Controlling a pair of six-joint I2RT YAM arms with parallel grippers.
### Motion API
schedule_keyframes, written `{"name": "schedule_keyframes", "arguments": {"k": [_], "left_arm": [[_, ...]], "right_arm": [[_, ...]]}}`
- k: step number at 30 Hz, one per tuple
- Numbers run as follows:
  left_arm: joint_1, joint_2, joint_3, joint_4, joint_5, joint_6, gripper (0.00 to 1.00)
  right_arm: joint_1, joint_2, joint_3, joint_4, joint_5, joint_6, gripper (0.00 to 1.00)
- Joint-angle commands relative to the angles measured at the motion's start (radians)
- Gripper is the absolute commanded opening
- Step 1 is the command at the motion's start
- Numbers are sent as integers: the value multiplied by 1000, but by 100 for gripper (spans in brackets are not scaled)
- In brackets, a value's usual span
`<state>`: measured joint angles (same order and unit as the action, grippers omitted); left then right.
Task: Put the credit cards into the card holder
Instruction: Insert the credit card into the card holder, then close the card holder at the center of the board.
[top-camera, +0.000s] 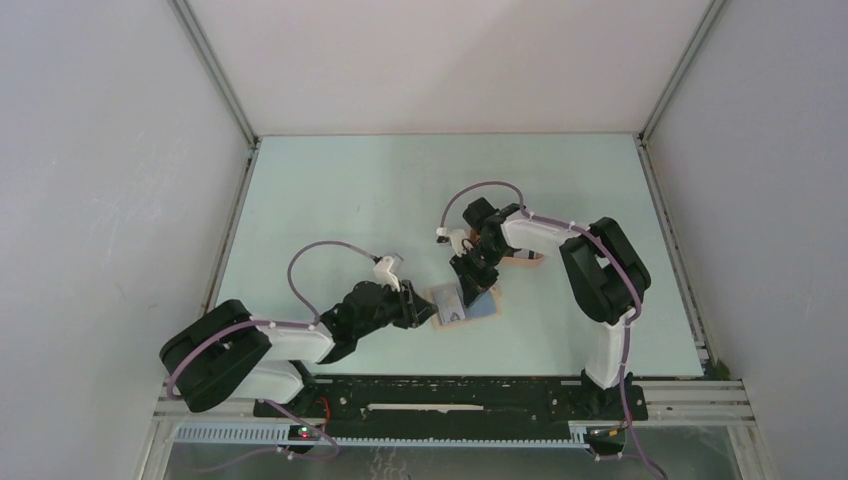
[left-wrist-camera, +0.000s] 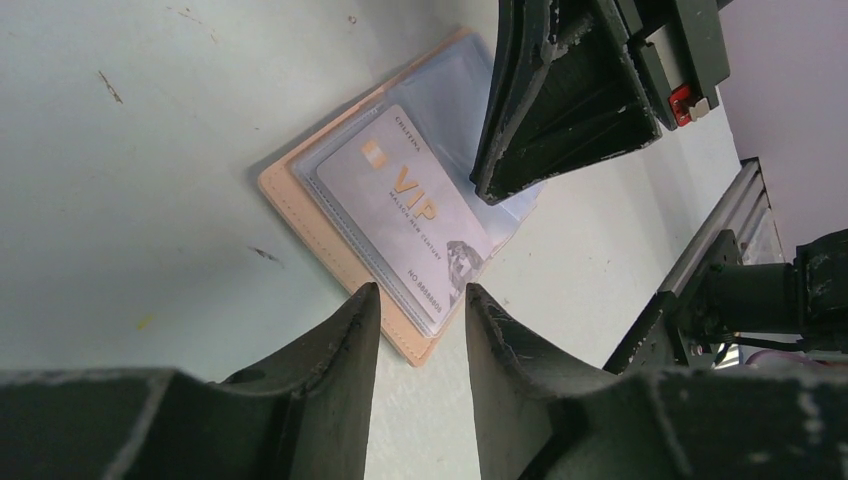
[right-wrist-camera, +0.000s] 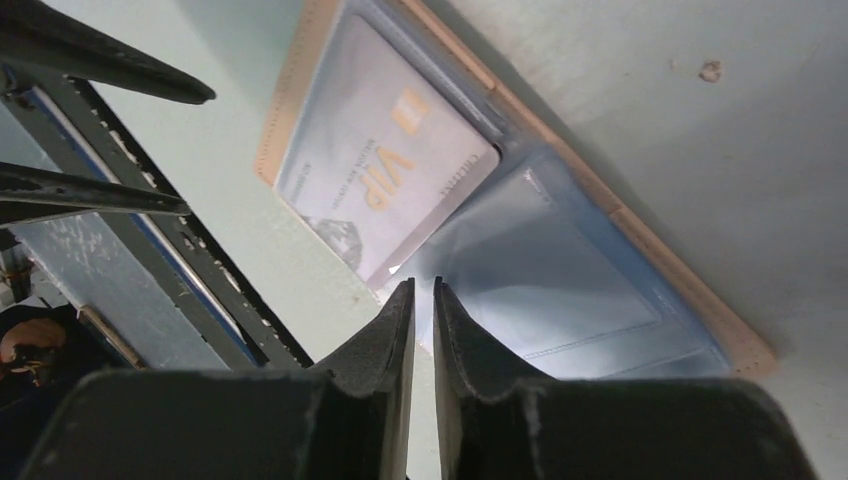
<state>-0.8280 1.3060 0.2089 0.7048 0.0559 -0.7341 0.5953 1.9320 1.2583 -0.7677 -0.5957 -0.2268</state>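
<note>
A fixed camera looks down from high above and behind both arm bases, taking in the whole table (top-camera: 350, 190). Two wrist cameras sit very close over the tabletop, one sighting along the left gripper (left-wrist-camera: 415, 295), the other along the right gripper (right-wrist-camera: 420, 288). All three views share the open card holder (top-camera: 458, 304); the wrist cameras face it from opposite sides.

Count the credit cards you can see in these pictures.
1: a grey VIP card lying on the open card holder, mid-table between both arms. Others may be hidden beneath the right arm.
</note>
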Motion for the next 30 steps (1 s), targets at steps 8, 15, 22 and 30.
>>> {"name": "schedule_keyframes", "arguments": {"k": [8, 15, 22, 30], "left_arm": [[7, 5, -42, 70, -6, 4, 42], [9, -1, -38, 66, -5, 6, 42], [8, -129, -45, -15, -39, 46, 42], [8, -483, -30, -282, -152, 178, 49]], "right_arm": [[-25, -61, 23, -8, 226, -15, 19], [-49, -104, 19, -12, 241, -29, 19], [-57, -229, 18, -30, 71, -79, 20], [-74, -525, -28, 49, -3, -128, 22]]}}
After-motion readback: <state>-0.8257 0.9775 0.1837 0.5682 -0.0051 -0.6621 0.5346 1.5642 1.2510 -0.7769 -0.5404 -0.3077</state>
